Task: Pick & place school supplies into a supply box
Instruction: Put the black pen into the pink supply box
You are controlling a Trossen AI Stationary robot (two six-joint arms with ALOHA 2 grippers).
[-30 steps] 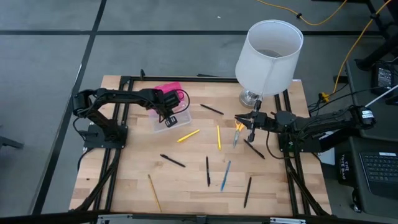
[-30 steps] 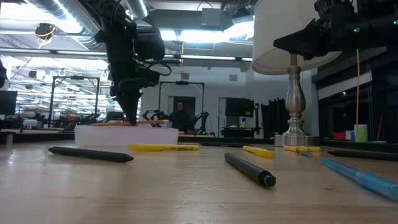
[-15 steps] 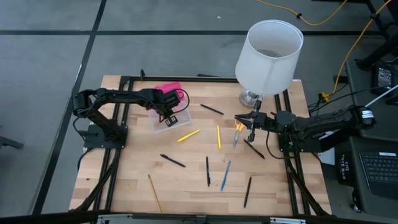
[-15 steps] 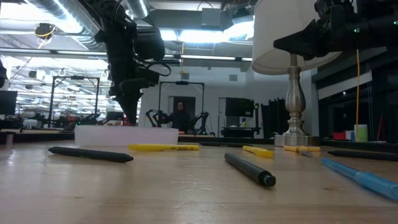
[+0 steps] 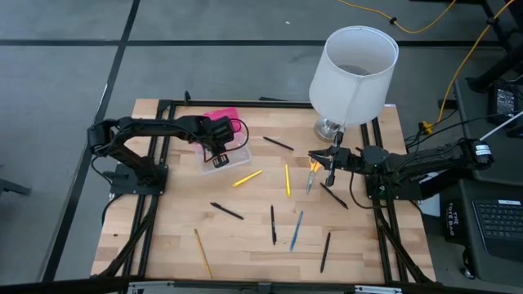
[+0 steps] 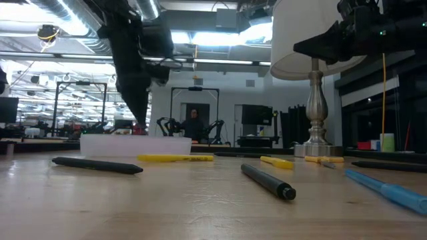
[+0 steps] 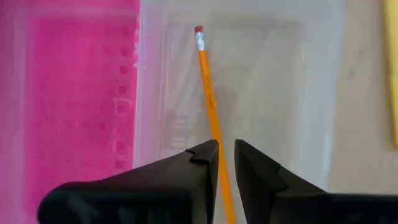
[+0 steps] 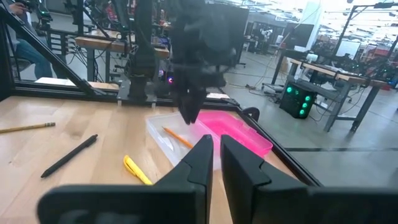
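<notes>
The supply box has a clear base (image 5: 231,158) and a pink lid (image 5: 217,119) lying open beside it. It sits at the table's far left. An orange pencil (image 7: 208,81) lies flat in the clear base. My left gripper (image 7: 226,152) points down just above that pencil with its fingers a narrow gap apart and holds nothing. My right gripper (image 5: 320,157) hangs level over the table's right side, also narrowly open and with nothing in it. The yellow-handled scissors (image 5: 314,168) lie below it. Several pens and pencils lie scattered on the wood.
A big white lamp (image 5: 353,72) stands at the far right. A yellow pen (image 5: 247,177), a yellow pencil (image 5: 288,180), a blue pen (image 5: 296,230) and black pens (image 5: 227,211) (image 5: 273,224) (image 5: 326,251) lie across the middle and near side. A pencil (image 5: 203,253) lies near the front left.
My left gripper has risen a little above the supply box and its wrist has rolled slightly. The orange pencil's end that showed over the box's rim in the low view no longer shows there.
</notes>
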